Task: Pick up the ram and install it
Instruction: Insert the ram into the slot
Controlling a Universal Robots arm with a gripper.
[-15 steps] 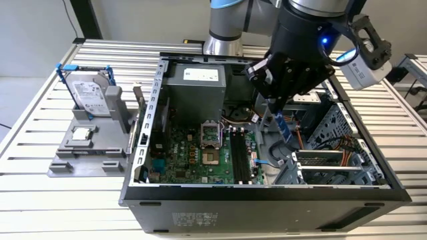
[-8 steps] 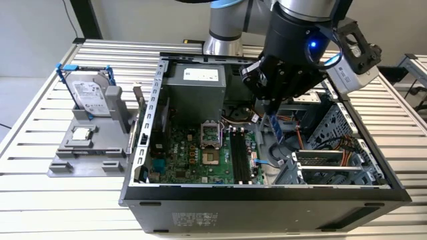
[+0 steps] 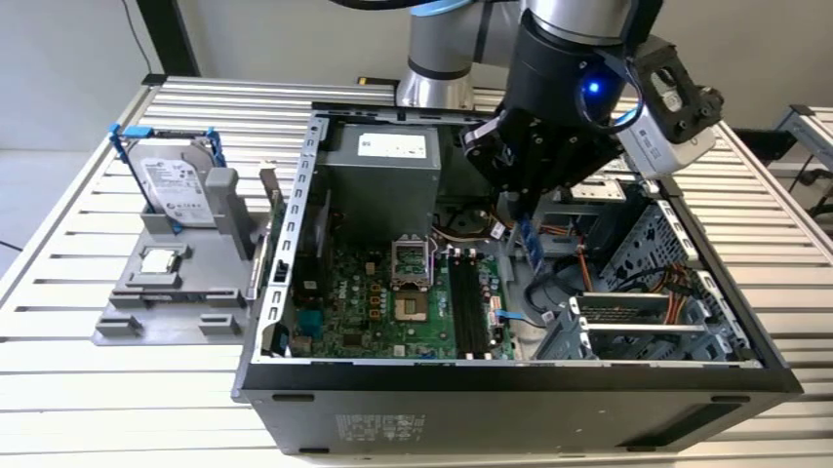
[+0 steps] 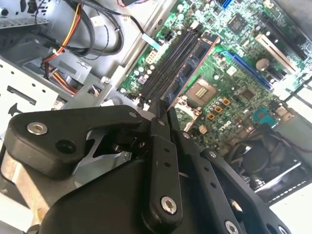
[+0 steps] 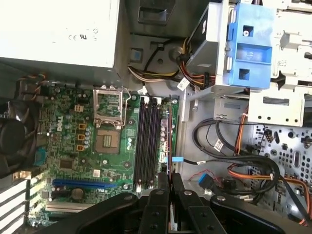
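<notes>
the gripper [image 4: 164, 111] is clamped on one end of the ram [image 4: 192, 68], its two black fingers pressed against the stick's flat faces in both wrist views. the ram hangs inside the open computer case [image 3: 521, 409], high over the motherboard [image 3: 351, 292], its long edge running along the black memory slots [image 5: 146, 141] (in the first wrist view it shows edge-on, just beside the slot nearest the drive cage [image 5: 287, 107]). it does not touch a slot. in the exterior view the arm reaches down over the middle of the case, toward the back, with the blue-green stick below its fingers. on the exterior view's left, outside the case, a hard drive [image 3: 176, 185] stands in a grey holder, with a processor chip [image 3: 159, 260] nearer. both sit on the slatted table [image 3: 78, 390].
</notes>
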